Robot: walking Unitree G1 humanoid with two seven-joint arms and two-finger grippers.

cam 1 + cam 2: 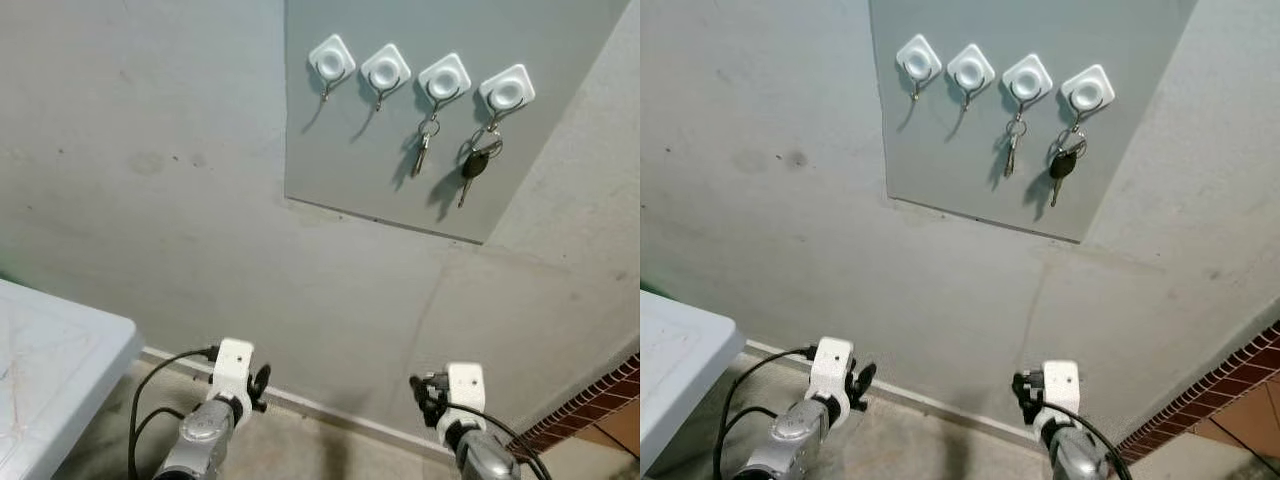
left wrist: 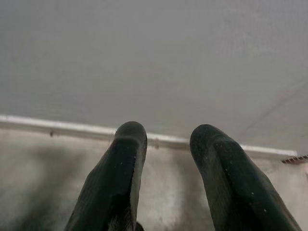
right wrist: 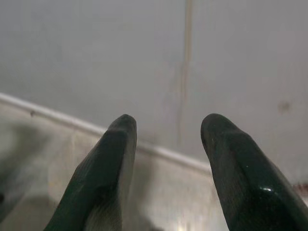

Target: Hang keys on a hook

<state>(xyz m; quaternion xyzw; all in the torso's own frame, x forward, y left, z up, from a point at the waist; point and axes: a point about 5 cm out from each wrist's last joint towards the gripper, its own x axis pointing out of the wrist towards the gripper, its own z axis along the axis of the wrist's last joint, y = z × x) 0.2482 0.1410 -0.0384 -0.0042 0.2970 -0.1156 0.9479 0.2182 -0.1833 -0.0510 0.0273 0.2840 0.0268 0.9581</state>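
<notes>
A grey panel (image 1: 360, 160) on the wall carries several white square hooks. The two left hooks (image 1: 331, 57) (image 1: 385, 68) are bare. A small silver key (image 1: 423, 148) hangs from the third hook (image 1: 444, 78), and a black-headed key (image 1: 474, 166) hangs from the fourth hook (image 1: 506, 92). Both arms are low, well below the panel. My left gripper (image 2: 166, 137) is open and empty, pointing at the base of the wall. My right gripper (image 3: 168, 127) is open and empty too.
A white table (image 1: 50, 370) stands at the lower left. A pale skirting strip (image 1: 330, 410) runs along the foot of the grey wall. Brick-red tiling (image 1: 590, 410) shows at the lower right corner.
</notes>
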